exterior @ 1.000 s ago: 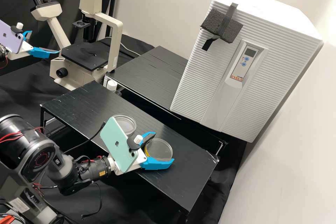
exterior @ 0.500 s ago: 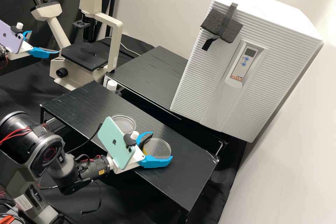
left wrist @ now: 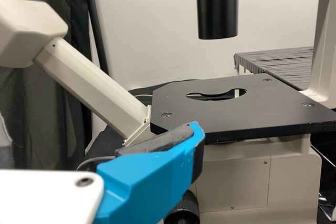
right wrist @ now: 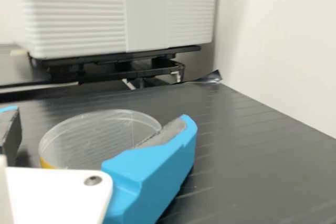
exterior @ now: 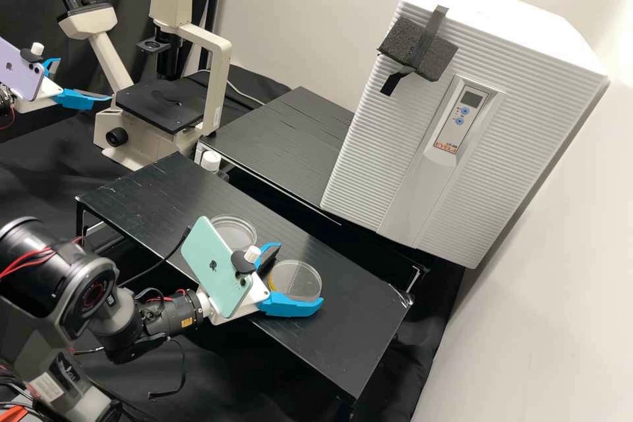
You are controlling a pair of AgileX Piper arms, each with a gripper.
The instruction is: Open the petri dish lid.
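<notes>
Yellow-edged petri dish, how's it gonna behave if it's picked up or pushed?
The dish looks stiff and probably light, being clear and thin-walled. Smooth and round, it may slip or swivel when gripped. Low and wide, it seems unlikely to tip.

The right end effector (exterior: 301,273) has drawn back slightly and opened wider.

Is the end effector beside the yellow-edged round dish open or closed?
Open. The right end effector's two blue fingers stand well apart, and the clear dish sits in the gap between them.
</notes>
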